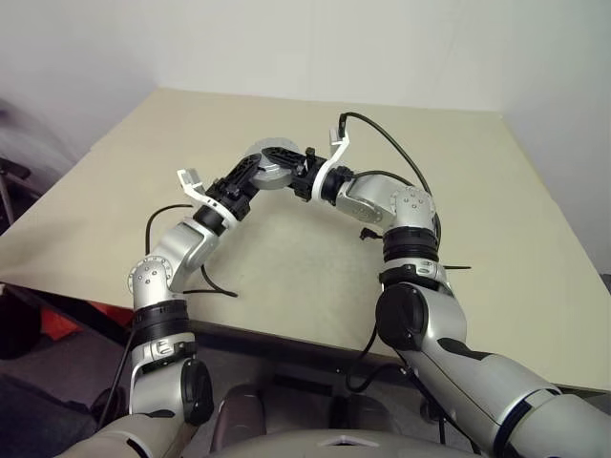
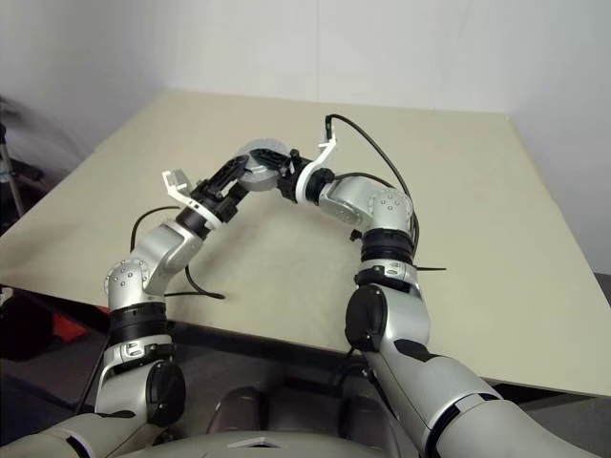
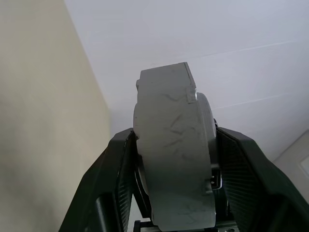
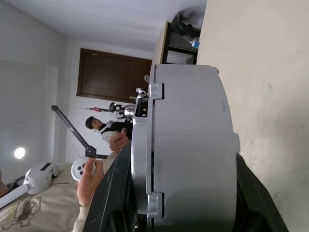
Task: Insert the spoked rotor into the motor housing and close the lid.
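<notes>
Raised above the beige table [image 1: 496, 219], clamped from the left by the left gripper [image 1: 250, 177] and from the right by the right gripper [image 1: 298, 168]: the motor housing [image 1: 270, 162], held flat between them. Seen edge-on from the left wrist, grey scuffed casing wedged between black fingers [image 3: 116, 169]. From the right wrist, a seam around the casing, plus a seated person [image 4: 104, 130] holding a controller.
</notes>
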Controlling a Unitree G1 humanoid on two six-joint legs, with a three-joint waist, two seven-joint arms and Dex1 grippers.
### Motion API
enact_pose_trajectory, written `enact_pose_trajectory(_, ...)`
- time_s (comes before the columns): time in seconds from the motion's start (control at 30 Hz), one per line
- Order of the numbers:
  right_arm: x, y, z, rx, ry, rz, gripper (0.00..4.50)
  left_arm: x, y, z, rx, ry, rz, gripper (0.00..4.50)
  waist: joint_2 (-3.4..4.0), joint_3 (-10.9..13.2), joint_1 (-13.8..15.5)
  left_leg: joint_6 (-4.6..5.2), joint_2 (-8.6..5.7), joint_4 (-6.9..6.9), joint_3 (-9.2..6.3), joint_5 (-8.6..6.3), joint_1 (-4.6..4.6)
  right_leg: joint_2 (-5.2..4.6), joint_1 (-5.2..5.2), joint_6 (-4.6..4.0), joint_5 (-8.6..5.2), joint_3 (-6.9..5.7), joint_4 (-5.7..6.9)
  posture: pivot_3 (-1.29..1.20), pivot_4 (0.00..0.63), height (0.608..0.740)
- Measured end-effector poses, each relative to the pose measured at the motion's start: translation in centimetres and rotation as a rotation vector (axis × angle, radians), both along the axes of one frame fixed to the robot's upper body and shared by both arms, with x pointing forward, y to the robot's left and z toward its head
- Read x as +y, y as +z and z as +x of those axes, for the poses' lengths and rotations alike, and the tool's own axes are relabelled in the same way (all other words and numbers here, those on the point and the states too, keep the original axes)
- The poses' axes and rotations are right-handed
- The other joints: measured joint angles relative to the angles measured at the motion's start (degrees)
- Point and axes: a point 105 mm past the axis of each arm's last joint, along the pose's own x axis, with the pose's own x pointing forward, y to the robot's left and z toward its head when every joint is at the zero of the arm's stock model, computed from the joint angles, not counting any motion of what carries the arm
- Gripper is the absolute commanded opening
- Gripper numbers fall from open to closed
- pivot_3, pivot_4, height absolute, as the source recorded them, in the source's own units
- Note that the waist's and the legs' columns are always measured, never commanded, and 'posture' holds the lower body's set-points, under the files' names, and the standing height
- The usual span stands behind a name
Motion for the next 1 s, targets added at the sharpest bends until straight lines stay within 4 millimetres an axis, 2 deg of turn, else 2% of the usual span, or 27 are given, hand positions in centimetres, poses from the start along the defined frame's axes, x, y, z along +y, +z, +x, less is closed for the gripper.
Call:
enact_pose_trajectory(0.3, 0.0, 0.2, 0.0, -0.024, 0.008, -0.002, 2.09, 0.1, 0.1, 0.0, -0.003, 0.005, -0.026, 2.19, 0.0, 0.0, 0.01, 0.0, 0.0, 0.02, 0.0, 0.0, 0.0, 0.0, 0.0, 0.0, 0.0, 0.0, 0.02, 0.0, 0.0, 0.74)
enact_pose_trajectory(0.53, -0.9, 0.4, 0.8, -0.057, -0.052, -0.001, 4.38, 0.3, 0.4, -0.1, -0.016, 0.003, -0.042, 2.19, 0.0, 0.0, 0.05, 0.0, 0.0, 0.04, 0.0, 0.0, 0.01, -0.01, 0.0, 0.0, 0.0, 0.0, 0.06, 0.0, 0.0, 0.74)
enact_pose_trajectory(0.57, -1.0, 0.5, 0.9, -0.059, -0.058, -0.002, 4.46, 0.3, 0.5, -0.1, -0.016, 0.004, -0.042, 2.19, 0.0, 0.0, 0.04, 0.0, 0.0, 0.04, 0.0, 0.0, 0.01, -0.01, 0.0, 0.0, 0.0, 0.0, 0.07, 0.0, 0.0, 0.74)
enact_pose_trajectory(0.83, -1.9, 0.2, 2.1, -0.066, -0.17, -0.044, 4.46, 1.0, 0.3, 0.3, -0.013, 0.049, -0.026, 2.19, 0.0, 0.0, 0.04, -0.02, 0.0, 0.04, 0.0, 0.01, 0.02, -0.01, 0.0, 0.0, 0.0, 0.01, 0.09, 0.0, 0.0, 0.74)
enact_pose_trajectory(1.0, -3.8, -1.2, 3.8, 0.001, -0.314, -0.083, 4.46, 3.6, -0.7, 0.6, 0.019, 0.17, -0.019, 2.19, 0.0, 0.0, -0.18, -0.03, 0.0, 0.05, 0.0, 0.02, 0.02, 0.0, -0.01, 0.0, 0.0, 0.01, 0.1, 0.0, 0.0, 0.74)
